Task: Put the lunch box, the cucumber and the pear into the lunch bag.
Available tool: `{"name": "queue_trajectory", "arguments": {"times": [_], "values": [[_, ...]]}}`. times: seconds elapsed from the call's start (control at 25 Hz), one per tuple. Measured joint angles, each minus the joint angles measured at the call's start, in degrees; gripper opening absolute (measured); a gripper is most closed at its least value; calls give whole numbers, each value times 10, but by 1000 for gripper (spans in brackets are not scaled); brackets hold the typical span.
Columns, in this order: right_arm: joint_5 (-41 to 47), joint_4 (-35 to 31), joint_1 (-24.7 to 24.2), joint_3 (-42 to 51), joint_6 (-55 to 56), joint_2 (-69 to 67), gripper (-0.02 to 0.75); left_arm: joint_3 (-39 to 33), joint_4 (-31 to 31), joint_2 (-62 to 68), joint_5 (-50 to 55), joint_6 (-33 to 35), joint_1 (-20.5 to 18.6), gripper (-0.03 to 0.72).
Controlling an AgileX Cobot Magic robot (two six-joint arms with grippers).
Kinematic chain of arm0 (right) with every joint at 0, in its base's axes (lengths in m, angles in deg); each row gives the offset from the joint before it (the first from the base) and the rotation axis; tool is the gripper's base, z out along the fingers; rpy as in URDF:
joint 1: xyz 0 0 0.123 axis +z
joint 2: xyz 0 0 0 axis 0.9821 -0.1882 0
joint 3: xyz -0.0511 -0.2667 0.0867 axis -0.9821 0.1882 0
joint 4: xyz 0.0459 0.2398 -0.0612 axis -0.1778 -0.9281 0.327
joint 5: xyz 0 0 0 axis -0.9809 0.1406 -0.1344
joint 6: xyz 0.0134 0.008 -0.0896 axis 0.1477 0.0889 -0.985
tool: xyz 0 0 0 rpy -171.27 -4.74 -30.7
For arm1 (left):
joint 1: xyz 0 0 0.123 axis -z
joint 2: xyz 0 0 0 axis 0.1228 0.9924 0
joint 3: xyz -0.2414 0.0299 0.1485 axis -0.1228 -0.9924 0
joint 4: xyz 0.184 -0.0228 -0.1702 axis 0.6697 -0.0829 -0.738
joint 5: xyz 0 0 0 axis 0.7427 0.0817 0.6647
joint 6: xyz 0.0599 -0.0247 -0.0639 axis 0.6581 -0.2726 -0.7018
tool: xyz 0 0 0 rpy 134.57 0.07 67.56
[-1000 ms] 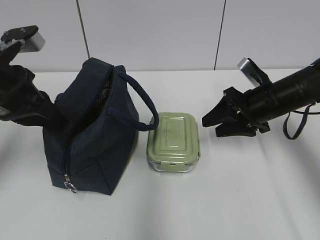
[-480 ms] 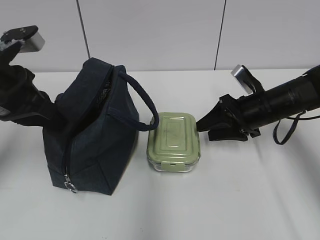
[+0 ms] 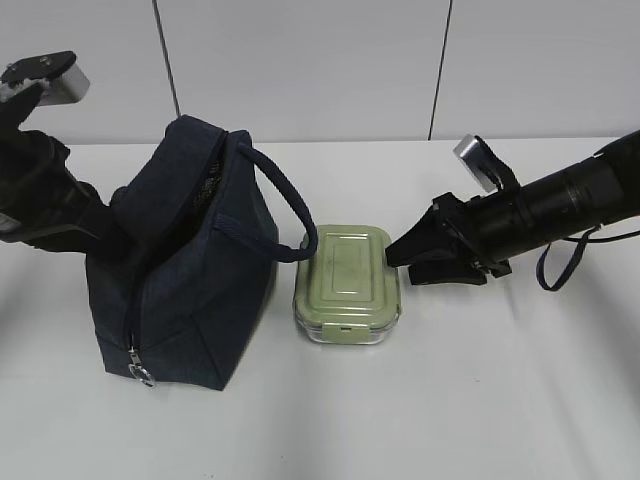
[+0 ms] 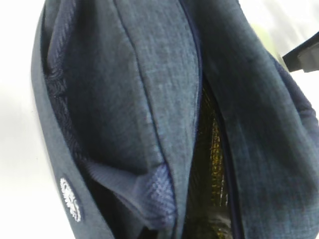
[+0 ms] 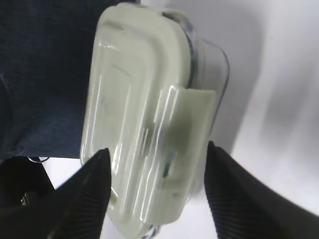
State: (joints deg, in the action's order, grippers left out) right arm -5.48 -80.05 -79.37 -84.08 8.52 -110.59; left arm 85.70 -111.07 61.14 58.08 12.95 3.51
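Observation:
The dark navy lunch bag (image 3: 190,280) stands at the left with its top gaping. My left gripper (image 3: 108,215) presses against its upper left edge, shut on the fabric; in the left wrist view the bag (image 4: 149,74) fills the frame and hides the fingers. The lunch box (image 3: 345,280), clear glass with a sage-green lid, rests on the table just right of the bag. My right gripper (image 3: 400,265) is open at its right end. In the right wrist view the lunch box (image 5: 139,109) lies between the two fingertips (image 5: 102,169), apart from them. Cucumber and pear are out of view.
The bag's thick loop handle (image 3: 290,200) arches over towards the lunch box. A metal zipper pull (image 3: 140,372) hangs at the bag's lower front corner. The white table (image 3: 480,400) runs back to a pale panelled wall.
My right gripper has moved slightly left and down, from just beside the lunch box to having its open jaws at the box's right end. Left arm and bag are unmoved.

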Motion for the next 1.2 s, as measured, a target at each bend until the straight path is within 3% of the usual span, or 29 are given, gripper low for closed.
{"name": "queue_trajectory", "arguments": {"times": [1.0, 1.2], "values": [[-25, -3, 15, -13, 1, -12, 464, 0, 0, 0, -2, -4, 0, 1], [7, -29, 15, -14, 2, -46, 464, 0, 0, 0, -2, -4, 0, 1]]}}
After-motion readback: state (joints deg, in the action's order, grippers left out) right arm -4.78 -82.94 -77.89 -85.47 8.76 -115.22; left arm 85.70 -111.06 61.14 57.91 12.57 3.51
